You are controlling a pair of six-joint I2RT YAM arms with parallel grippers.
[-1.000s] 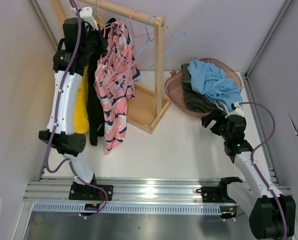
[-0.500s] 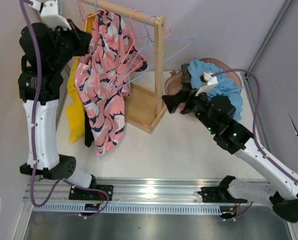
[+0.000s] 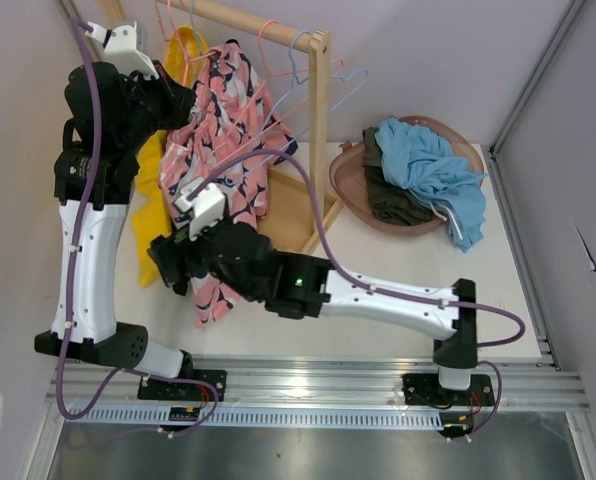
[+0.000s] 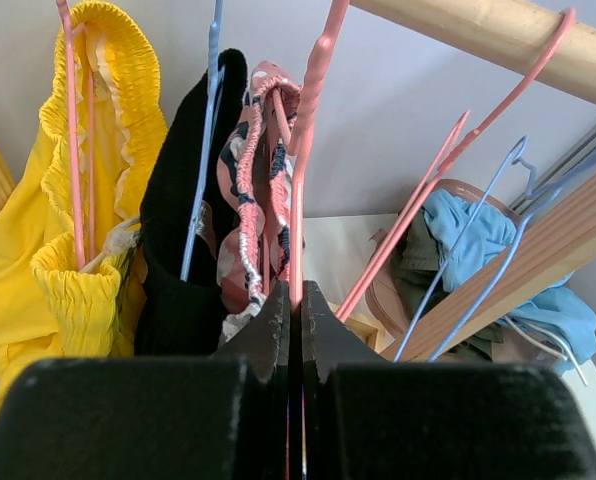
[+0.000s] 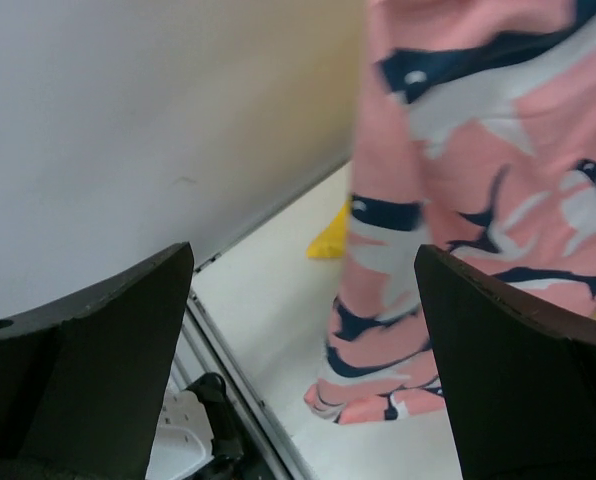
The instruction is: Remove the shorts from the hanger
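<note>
1. The shorts (image 3: 223,165), pink with a dark and white print, are pictured hung on a pink hanger (image 4: 313,110) by the rail (image 3: 248,18) at the far left of the table (image 3: 378,270). A black garment (image 4: 183,230) and a yellow garment (image 4: 38,260) hang alongside.
2. The hanger is pinched by the left gripper (image 4: 294,300), raised high at the rail. Its jaws are clenched on the pink wire, and the bunched waistband is seen just left of that wire in the wrist view.
3. The long axis of the shorts is shown running top to bottom: waistband up at the hanger, legs trailing down to a hem just above the table.
4. The right gripper (image 3: 165,262) is stretched across the table to the low end of the shorts. Its fingers (image 5: 518,370) are spread fully apart and nothing is held. In its wrist view the leg and hem are seen ahead of the fingers, nearer the right-hand one, and no contact can be made out.
5. The right arm is judged the nearer to the hem, the left the nearer to the waistband. The coming move is judged to turn on the leg being taken between the open fingers, so the cloth can be drawn down along its length while the hanger is held firm.
</note>
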